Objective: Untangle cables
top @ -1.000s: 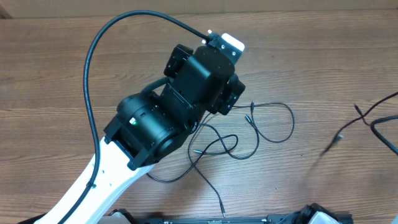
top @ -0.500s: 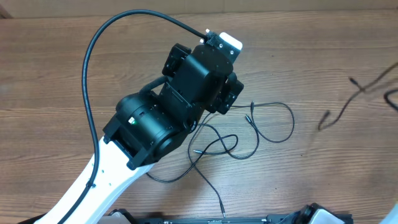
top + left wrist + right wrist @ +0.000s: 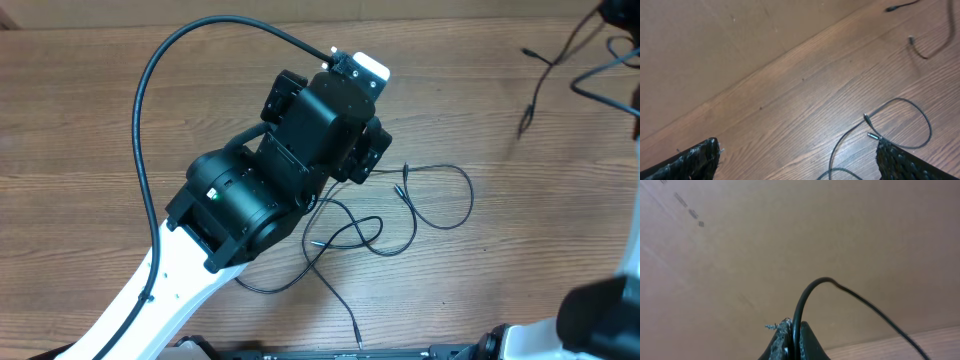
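The left arm (image 3: 260, 190) is stretched diagonally from the near edge across the wooden bench (image 3: 80, 130). The left jaws are spread wide, grasping nothing, above a loose cable loop (image 3: 920, 125) that is laid flat, plug ends together. Further right, the right arm (image 3: 600, 310) is raised. The right jaws are clenched on a second black cable (image 3: 799, 311), lifted towards the far corner.
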